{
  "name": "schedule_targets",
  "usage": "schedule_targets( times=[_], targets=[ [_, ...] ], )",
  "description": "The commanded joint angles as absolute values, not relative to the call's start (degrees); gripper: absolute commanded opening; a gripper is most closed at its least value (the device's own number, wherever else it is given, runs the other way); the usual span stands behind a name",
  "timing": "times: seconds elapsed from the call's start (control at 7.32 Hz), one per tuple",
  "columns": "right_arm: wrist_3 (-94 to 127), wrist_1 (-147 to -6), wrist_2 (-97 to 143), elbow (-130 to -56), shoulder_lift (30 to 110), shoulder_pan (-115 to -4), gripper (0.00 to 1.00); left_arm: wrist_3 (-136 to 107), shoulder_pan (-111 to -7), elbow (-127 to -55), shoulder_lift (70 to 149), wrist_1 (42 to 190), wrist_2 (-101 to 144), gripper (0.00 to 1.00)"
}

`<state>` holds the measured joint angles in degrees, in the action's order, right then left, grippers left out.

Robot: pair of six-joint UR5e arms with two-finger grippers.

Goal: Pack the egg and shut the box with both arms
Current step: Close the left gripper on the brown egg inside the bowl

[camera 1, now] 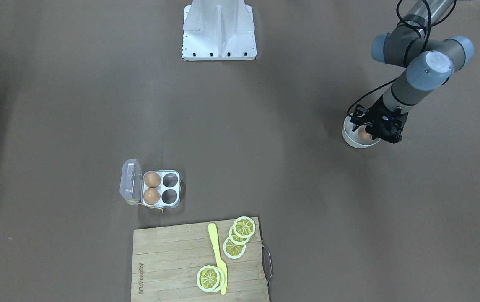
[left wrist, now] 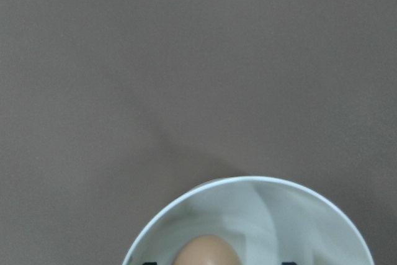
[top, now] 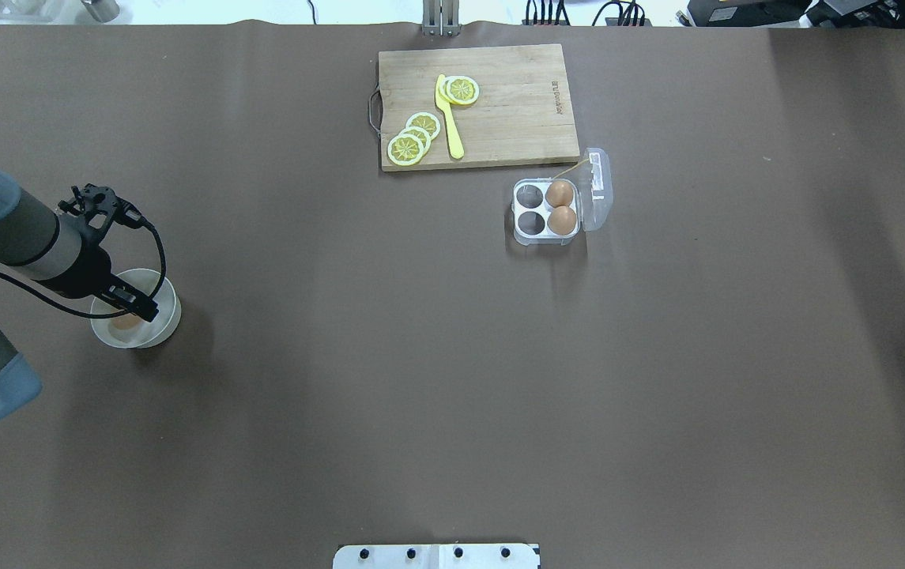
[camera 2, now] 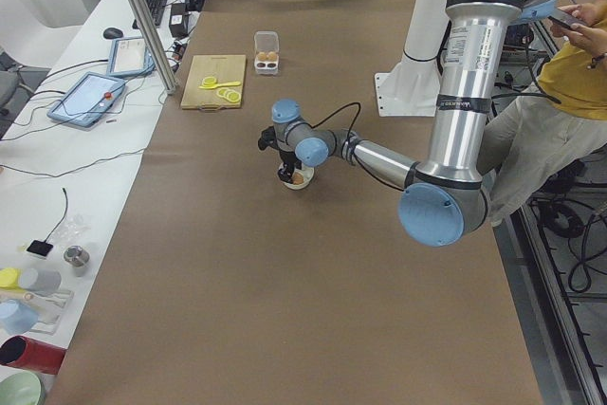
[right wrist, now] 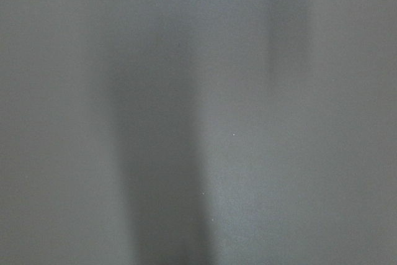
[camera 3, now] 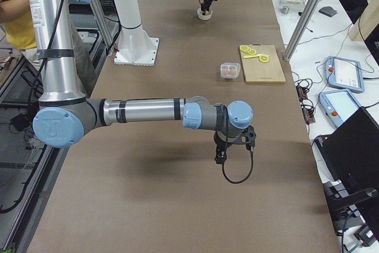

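Note:
The egg (camera 1: 364, 134) lies in a round white bowl (camera 1: 351, 140) at the table's left end, also shown in the overhead view (top: 125, 322) and the left wrist view (left wrist: 208, 251). My left gripper (camera 1: 367, 132) is lowered into the bowl, open, its fingertips on either side of the egg and apart from it. The box (camera 1: 170, 188) stands open far from it, its clear lid (camera 1: 131, 180) folded back. Two brown eggs (camera 1: 152, 179) fill two cups and two cups are empty. My right gripper (camera 3: 220, 157) hangs over bare table; I cannot tell whether it is open or shut.
A wooden cutting board (camera 1: 172, 260) with a yellow knife (camera 1: 216, 251) and lemon slices (camera 1: 244, 227) lies beside the box at the far edge. The white pedestal (camera 1: 219, 29) stands at the robot's side. An operator (camera 2: 569, 92) stands beside the table.

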<state>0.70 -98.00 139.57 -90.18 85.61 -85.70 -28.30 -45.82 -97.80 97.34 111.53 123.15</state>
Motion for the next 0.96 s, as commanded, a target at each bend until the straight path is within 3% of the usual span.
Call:
schedule_targets(
  times=[0.0, 0.82],
  targets=[
    [0.70, -98.00, 139.57, -90.18, 85.61, -85.61, 1.00, -28.65, -45.70, -97.82, 97.38, 111.53, 123.13, 0.62],
    [0.70, -98.00, 139.66, -90.09, 85.43, -85.61, 1.00, -29.27, -44.65, -97.82, 97.29, 111.53, 123.13, 0.49]
  ],
)
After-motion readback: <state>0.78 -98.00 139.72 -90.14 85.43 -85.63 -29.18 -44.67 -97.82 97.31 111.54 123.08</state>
